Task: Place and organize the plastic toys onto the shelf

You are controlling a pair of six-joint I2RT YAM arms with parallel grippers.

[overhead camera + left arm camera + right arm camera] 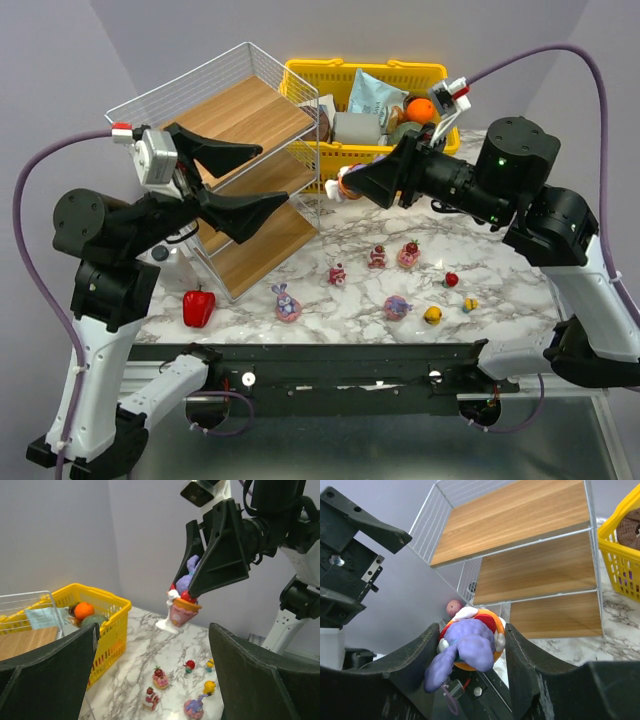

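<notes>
My right gripper [352, 183] is shut on a toy, a purple bunny in a pink cup with an orange rim [470, 642], and holds it in the air just right of the shelf [250, 110]. In the left wrist view the same toy [184, 605] hangs between the black fingers. My left gripper [275, 172] stands wide open and holds nothing in front of the shelf's middle tier. Several plastic toys lie on the marble: a purple bunny on a donut [288, 305], a pink-red figure [338, 273], another purple one [398, 307] and a yellow piece [433, 316]. The shelf's boards [535, 575] are bare.
A yellow basket [300, 75] full of groceries stands behind the shelf's right side. A red bell pepper [198, 307] lies near the front left, by the shelf's lower corner. A black rail [330, 355] runs along the table's near edge.
</notes>
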